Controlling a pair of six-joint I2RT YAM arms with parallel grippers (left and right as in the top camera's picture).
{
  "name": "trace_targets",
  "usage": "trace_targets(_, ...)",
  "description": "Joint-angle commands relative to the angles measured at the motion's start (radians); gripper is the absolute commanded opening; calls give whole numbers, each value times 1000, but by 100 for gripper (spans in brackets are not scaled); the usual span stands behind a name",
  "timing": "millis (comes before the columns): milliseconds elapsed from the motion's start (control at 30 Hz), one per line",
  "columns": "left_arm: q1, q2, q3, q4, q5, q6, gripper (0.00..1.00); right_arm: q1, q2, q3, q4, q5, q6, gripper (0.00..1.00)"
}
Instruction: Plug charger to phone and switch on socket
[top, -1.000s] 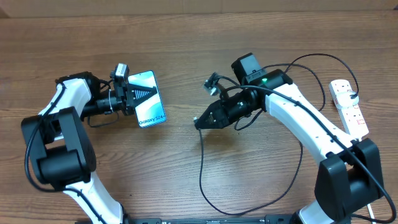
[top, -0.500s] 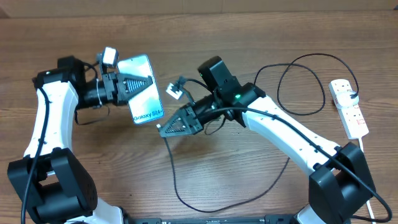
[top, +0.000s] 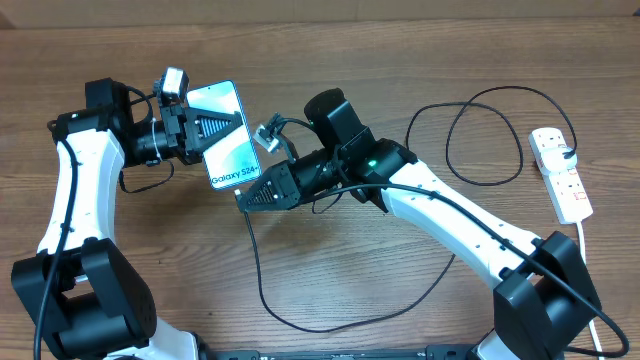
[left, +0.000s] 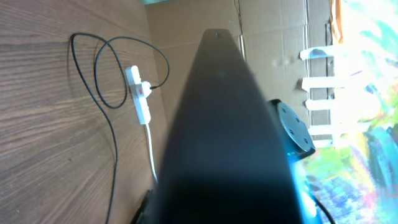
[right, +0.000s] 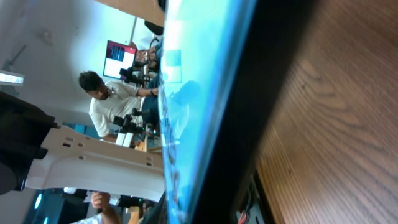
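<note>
Cable of the charger (top: 258, 270) loops over the table (top: 400, 50) near the arm bases and rises to the right gripper (top: 248, 198), whose jaws are closed on its plug end. Just beyond, that tip sits close by the lower short end of the phone (top: 232, 160), where "Galaxy S24" reads in dark letters. The left gripper (top: 214, 130) is clamped on the phone, holding it tilted. The socket (top: 560, 175) lies well apart at the right, with a white plug (top: 568, 153) in it.
</note>
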Motion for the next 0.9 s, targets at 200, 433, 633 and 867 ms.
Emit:
trace_targets(200, 6, -24, 29, 30, 46, -38, 4, 2, -4, 8, 32, -8, 30, 4)
trace_targets(433, 6, -24, 29, 103, 46, -97, 4, -42, -4, 8, 31, -79, 26, 4)
trace_targets(633, 6, -24, 29, 105, 46, -111, 4, -49, -4, 8, 31, -74, 26, 4)
trace_targets(867, 6, -24, 29, 105, 46, -129, 4, -49, -4, 8, 43, -32, 31, 4)
